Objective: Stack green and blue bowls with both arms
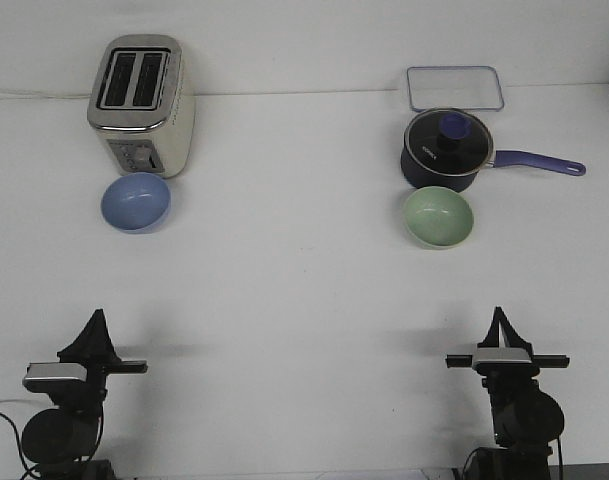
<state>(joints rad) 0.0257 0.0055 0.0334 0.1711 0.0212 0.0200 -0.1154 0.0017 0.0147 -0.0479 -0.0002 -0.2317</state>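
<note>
The light blue bowl [135, 201] sits upright on the white table at the left, just in front of the toaster. The pale green bowl [437, 217] sits upright at the right, just in front of the saucepan. My left gripper [97, 318] is near the table's front left edge, well in front of the blue bowl. My right gripper [499, 315] is near the front right edge, well in front of the green bowl. Both grippers point away from the camera with their fingers together, and neither holds anything.
A silver two-slot toaster [142, 103] stands at the back left. A dark navy saucepan [447, 150] with a glass lid and a purple handle [539, 161] pointing right stands at the back right. A clear rectangular tray [455, 88] lies behind it.
</note>
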